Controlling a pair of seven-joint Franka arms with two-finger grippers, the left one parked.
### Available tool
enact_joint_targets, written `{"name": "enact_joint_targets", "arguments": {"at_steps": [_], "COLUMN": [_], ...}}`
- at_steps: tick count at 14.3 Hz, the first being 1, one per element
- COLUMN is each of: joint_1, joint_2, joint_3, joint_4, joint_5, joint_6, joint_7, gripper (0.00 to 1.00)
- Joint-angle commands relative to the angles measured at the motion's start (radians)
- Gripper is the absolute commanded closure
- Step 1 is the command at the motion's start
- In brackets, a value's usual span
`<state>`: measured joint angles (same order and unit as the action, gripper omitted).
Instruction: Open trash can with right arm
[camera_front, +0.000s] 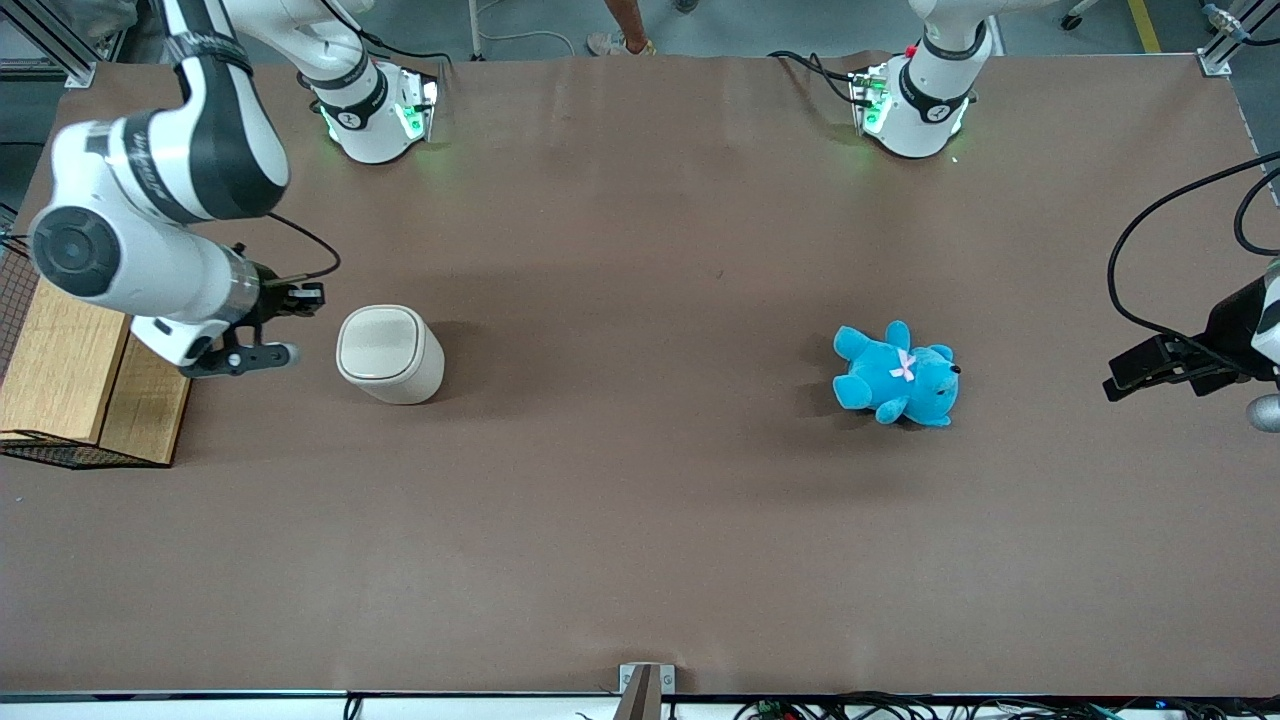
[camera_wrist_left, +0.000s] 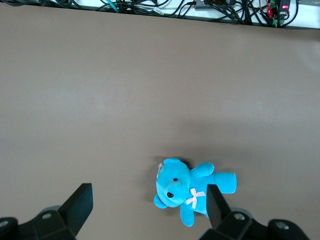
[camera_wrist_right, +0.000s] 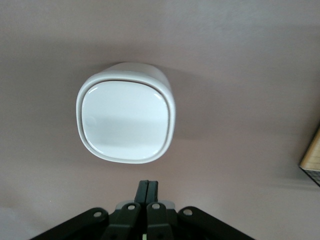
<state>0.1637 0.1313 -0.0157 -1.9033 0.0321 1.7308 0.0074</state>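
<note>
Nearest the front camera: bare brown table (camera_front: 640, 560), nothing on it.

Mid-table, toward the parked arm's end: blue teddy (camera_front: 897, 374), lying on its side, well apart from everything else. Not part of the job.

At about the same depth, toward the working arm's end: the trash can (camera_front: 390, 353). Cream-white, standing upright on the table, tapered body. The right wrist view looks down onto its rounded-square lid (camera_wrist_right: 126, 119), which sits flush in the rim. Lid shut.

Just beside the can, toward the working arm's end: the gripper (camera_front: 283, 325), raised above the table and not touching the can. In the right wrist view the two fingers (camera_wrist_right: 147, 192) lie pressed together with no gap, holding nothing. Jaws clenched empty.

Next to the gripper, at the table's edge: wire basket (camera_front: 60, 452) with wooden boxes (camera_front: 85, 375) in it. The right arm (camera_front: 150, 210) reaches over them, black cable looping off the wrist.

Farthest from the camera: both arm bases, green lights on.

Progress, as a judgement: approach only. No contact with the lid, nothing lifted or pressed. All of the opening is left: close the gap to the can, get the closed fingertips onto or under the lid edge, and flip it on its hinge. Hinge side cannot be told from these views.
</note>
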Motion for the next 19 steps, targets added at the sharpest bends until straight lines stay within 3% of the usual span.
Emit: {"name": "enact_joint_targets", "arguments": {"at_steps": [1, 12, 17, 19], "joint_1": [0.029, 0.091, 0.088, 0.079], "joint_2": [0.034, 0.198, 0.202, 0.174], "joint_3": [-0.001, -0.001, -0.003, -0.009], "joint_4": [-0.022, -0.022, -0.011, 0.057], "joint_5": [0.023, 0.023, 0.023, 0.022], "joint_6": [0.058, 0.162, 0.112, 0.006], "joint_7": [0.014, 0.014, 0.013, 0.003], "gripper": [1.0, 1.0, 1.0, 1.0]}}
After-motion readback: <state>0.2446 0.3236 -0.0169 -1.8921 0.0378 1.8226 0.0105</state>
